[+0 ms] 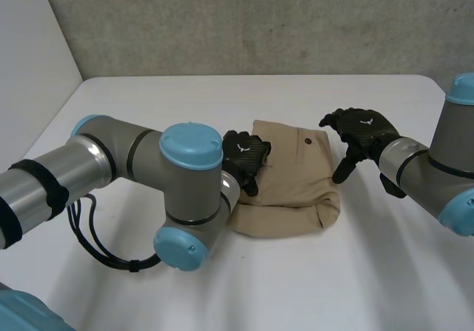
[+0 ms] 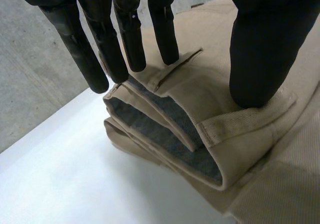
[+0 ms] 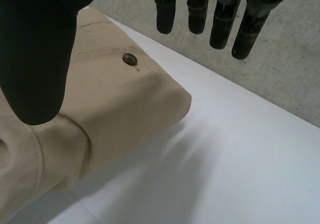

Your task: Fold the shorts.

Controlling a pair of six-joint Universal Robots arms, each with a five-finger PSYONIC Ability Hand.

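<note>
The shorts lie on the bench as a thick folded stack, so the folding looks nearly finished. The left robot hand rests straight-fingered on one end of them. The right robot hand hovers spread and empty just beside the other end.

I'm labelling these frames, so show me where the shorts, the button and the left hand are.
shorts (image 1: 296,186), head view, on the bare tan cloth near the middle.
button (image 3: 130,59), right wrist view, on the button's centre.
left hand (image 1: 244,157), head view, on the back of the hand.
</note>
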